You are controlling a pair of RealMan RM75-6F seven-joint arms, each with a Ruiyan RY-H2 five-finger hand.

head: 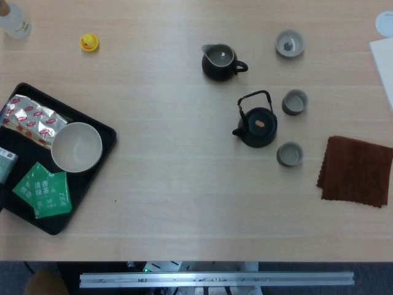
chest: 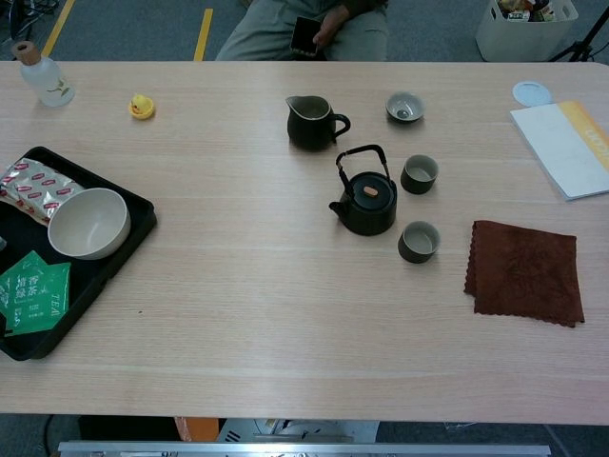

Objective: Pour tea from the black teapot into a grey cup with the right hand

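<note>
We find the round black teapot with its looped handle (head: 256, 125) standing upright near the middle of the pale wooden table (head: 172, 196), lid on, spout toward the black tray (head: 104, 132). 2 grey cups sit just beside it: 1 (head: 295, 102) further from us, 1 (head: 289, 153) nearer. A third cup (head: 289, 44) and a dark pitcher (head: 219, 61) stand further back. Neither hand shows in either view, so we cannot tell how the fingers lie.
</note>
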